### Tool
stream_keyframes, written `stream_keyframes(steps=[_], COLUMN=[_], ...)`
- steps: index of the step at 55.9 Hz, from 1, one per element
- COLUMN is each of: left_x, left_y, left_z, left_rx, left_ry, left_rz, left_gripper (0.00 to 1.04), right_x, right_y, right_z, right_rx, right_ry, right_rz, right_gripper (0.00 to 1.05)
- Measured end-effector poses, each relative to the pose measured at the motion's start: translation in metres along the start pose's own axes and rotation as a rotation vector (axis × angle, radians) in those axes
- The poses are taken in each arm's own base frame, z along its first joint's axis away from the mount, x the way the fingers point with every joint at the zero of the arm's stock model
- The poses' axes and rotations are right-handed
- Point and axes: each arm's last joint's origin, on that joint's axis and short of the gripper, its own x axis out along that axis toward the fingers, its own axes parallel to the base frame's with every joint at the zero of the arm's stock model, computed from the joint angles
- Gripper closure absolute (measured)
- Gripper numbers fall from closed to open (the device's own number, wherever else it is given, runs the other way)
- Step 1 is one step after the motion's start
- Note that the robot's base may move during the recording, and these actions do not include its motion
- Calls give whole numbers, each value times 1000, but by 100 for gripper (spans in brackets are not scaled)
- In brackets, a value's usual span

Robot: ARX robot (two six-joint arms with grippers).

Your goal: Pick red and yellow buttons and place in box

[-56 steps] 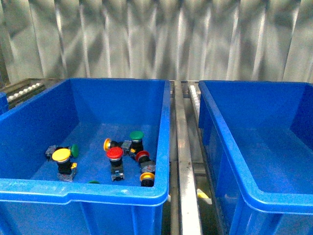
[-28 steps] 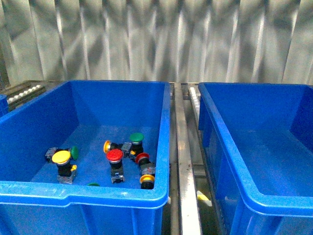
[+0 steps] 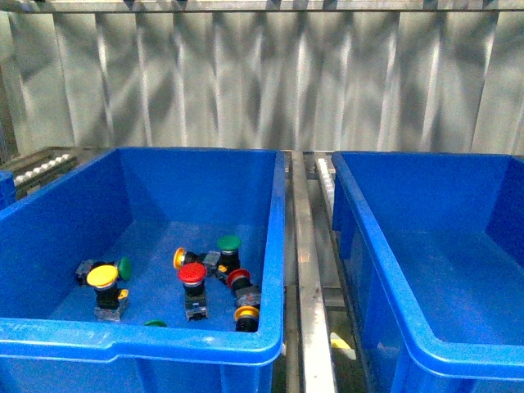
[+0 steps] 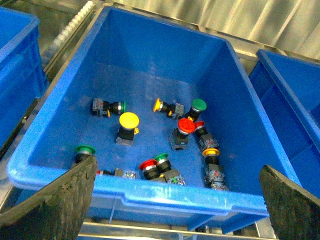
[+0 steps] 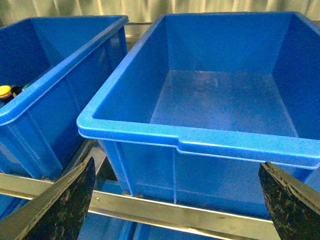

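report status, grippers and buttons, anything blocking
Both open, empty: left gripper, right gripper. All red and yellow buttons in left crate among green buttons, none picked. Target box bare. Nothing in the way.

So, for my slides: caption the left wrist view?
Open left pincer above a deep blue plastic crate of red and yellow mushroom-cap push-buttons among green-capped ones.

The right claw (image 5: pixel 176 172) hangs with fingers spread wide before the blue box (image 5: pixel 200 142), a second crate (image 5: pixel 55 87) just beside it.
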Motion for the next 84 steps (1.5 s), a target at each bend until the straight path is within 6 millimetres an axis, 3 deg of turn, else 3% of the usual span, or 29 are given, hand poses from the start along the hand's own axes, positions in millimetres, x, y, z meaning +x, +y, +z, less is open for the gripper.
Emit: stream_keyframes(steps=[8, 21, 27, 34, 43, 56, 84], left_x=[52, 136, 168, 205, 231, 254, 273], left_y=[-9, -42, -56, -72, -83, -89, -85], left_z=[16, 39, 32, 7, -12, -22, -40], left_rx=[21, 53, 50, 45, 57, 55, 53], left_ry=[120, 271, 358, 461, 524, 535, 569], left_rz=[53, 91, 129, 176, 219, 263, 280], left_gripper=[8, 8, 8, 8, 8, 8, 8], right_x=[0, 0, 0, 0, 0, 0, 0], right_y=[0, 0, 0, 0, 0, 0, 0], right_z=[0, 0, 0, 0, 0, 0, 0], right_rx=[0, 0, 0, 0, 0, 0, 0], right_ry=[0, 0, 0, 0, 0, 0, 0], right_rz=[-1, 0, 0, 0, 0, -1, 0], right_gripper=[7, 7, 7, 7, 7, 7, 7])
